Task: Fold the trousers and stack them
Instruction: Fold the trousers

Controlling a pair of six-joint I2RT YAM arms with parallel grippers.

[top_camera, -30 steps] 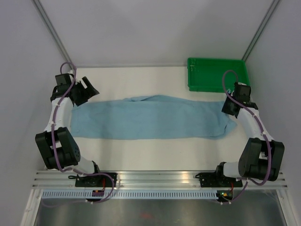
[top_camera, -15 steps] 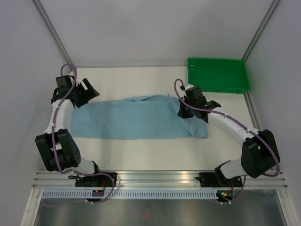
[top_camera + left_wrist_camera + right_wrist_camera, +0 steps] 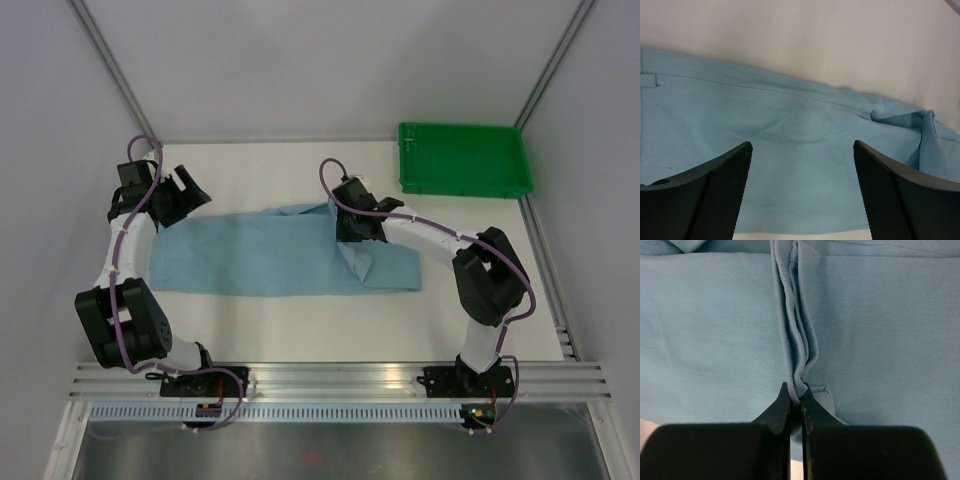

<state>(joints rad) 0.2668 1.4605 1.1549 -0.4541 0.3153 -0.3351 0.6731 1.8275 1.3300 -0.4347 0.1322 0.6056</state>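
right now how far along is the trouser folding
Done: the trousers lie flat in one long strip across the table. In hand: the right gripper is shut on a pinch of the cloth, with that end doubled over toward the middle; the left gripper hangs open above the other end. Left: laying this fold down, folding again and stacking.

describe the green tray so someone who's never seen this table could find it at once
On the white table, look to the far right corner. The tray sits there: a shallow rectangular bin, the only bright green, hard-sided thing, unlike the soft sky-blue trousers spread across the middle.
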